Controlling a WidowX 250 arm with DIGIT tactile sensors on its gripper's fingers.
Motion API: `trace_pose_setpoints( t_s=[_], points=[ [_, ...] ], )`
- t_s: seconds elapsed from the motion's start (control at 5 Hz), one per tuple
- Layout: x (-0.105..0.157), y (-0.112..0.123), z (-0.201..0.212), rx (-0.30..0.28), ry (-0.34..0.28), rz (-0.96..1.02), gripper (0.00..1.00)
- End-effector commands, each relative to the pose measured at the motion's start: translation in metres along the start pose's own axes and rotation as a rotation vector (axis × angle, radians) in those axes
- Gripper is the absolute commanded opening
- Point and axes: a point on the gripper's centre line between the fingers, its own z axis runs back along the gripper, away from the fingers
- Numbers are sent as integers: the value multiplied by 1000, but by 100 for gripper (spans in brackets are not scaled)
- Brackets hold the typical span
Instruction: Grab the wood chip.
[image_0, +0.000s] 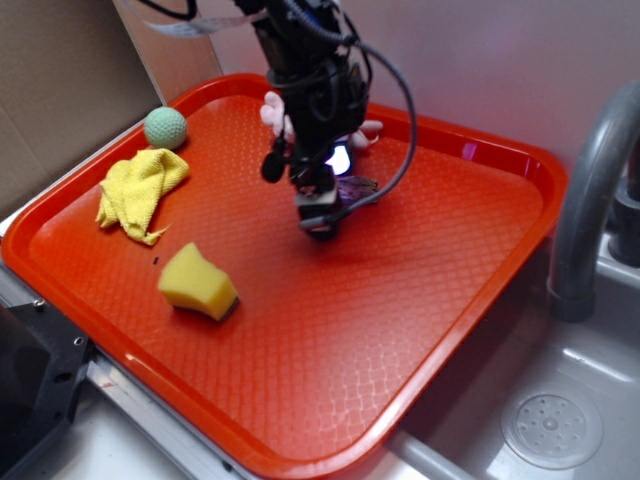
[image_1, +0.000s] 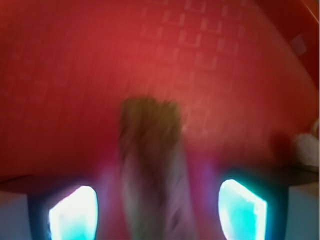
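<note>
Pincer (image_0: 322, 222) sits low over the middle of the red tray (image_0: 400, 300); in the blurred wrist view we see the wood chip (image_1: 150, 165) lying between its fingers (image_1: 72, 212), though we cannot tell whether they clamp it; yellow sponge (image_0: 198, 283) lies well apart.

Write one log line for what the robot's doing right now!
gripper: low over red tray | wood chip: between fingers | grasp: unclear | sponge: untouched
</note>
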Motion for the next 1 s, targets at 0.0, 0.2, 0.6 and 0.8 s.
trace_pose_setpoints(
  t_s=[0.0, 0.2, 0.6, 0.8],
  points=[
    [10, -16, -2, 44, 2, -15, 0],
    [2, -17, 19, 41, -28, -1, 0],
    [-6, -12, 93, 98, -36, 221, 0],
    [-12, -7, 144, 121, -9, 469, 0]
  ],
)
